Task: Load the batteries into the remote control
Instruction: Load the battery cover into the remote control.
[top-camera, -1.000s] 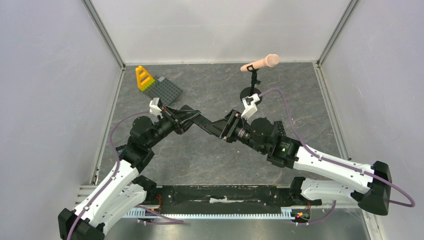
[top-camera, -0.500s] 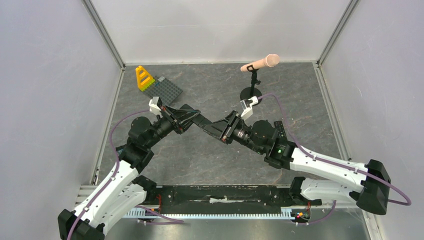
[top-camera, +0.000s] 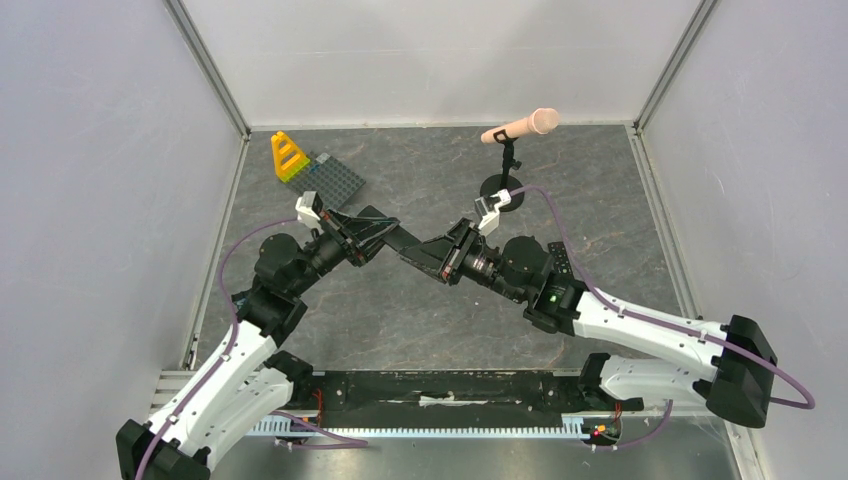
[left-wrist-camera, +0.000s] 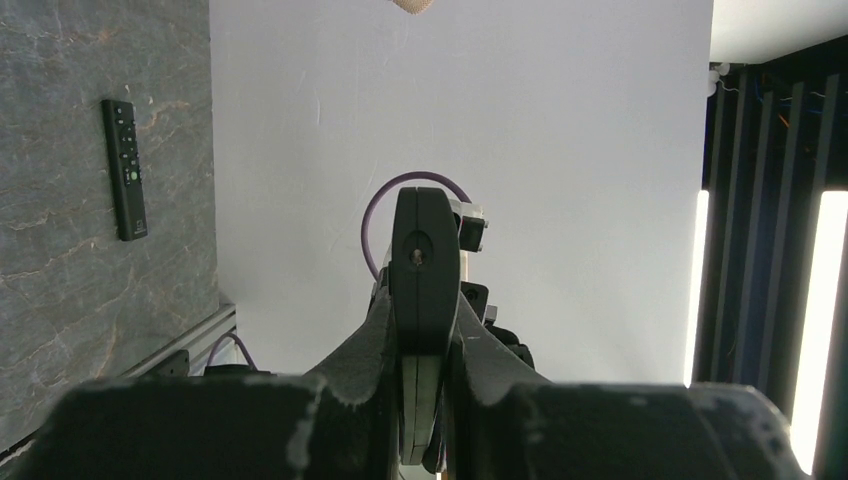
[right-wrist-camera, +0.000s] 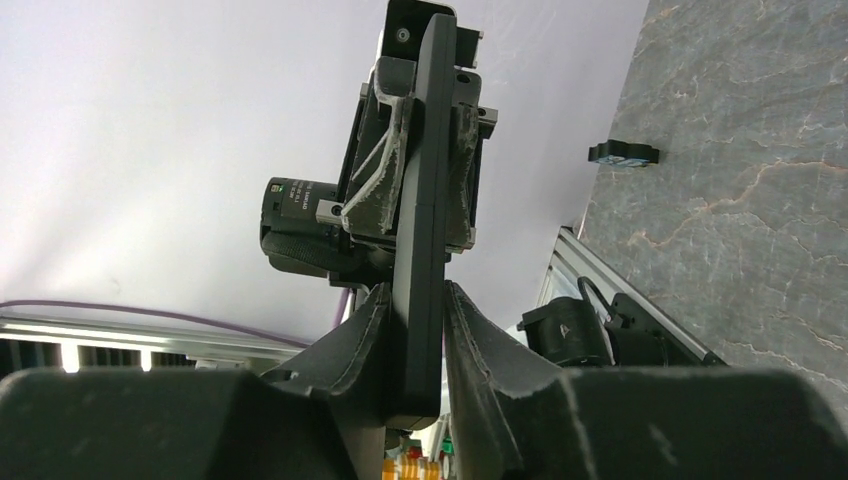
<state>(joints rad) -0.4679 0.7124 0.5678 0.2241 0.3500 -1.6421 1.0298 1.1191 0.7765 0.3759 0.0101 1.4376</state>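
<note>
Over marbled stone (top-camera: 420, 320), right tool (right-wrist-camera: 414, 292) apparently pinches slim matt bar (right-wrist-camera: 424, 200).

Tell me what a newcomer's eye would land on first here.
Above the middle of the table, one slim black bar hangs between the two arms: the left hand clamps one end, the right hand grips the other. Farther back are a pink microphone and a yellow block at the corner of a grey baseplate.

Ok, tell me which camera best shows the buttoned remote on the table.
Left wrist view: the buttoned remote lies whole on the table, its buttons plain. The top view shows it only as a small dark strip beside the right arm. The right wrist view does not show it.
</note>
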